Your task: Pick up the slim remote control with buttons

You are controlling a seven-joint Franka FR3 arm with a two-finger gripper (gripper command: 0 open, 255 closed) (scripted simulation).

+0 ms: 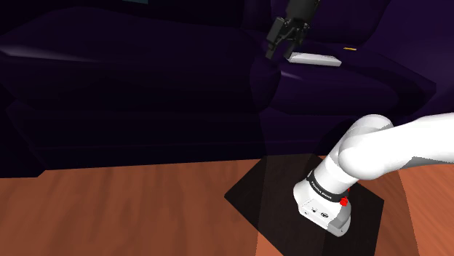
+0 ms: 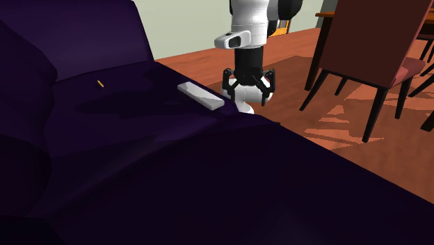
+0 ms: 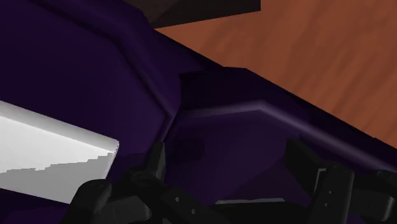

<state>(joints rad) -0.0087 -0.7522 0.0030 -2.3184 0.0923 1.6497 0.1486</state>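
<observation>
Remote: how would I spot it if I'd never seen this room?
Find the big dark purple sofa. On its seat, near the front edge and close to the black gripper, lies the remote, a flat, pale grey bar. The only other thing on that seat is a tiny yellow sliver, far smaller.

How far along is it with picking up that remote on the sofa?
Approach looks done: the end effector hangs open beside one end of the white remote on the purple sofa. In hand: lining up, since the remote lies outside the fingers. Left: centre over it, close, lift.
</observation>
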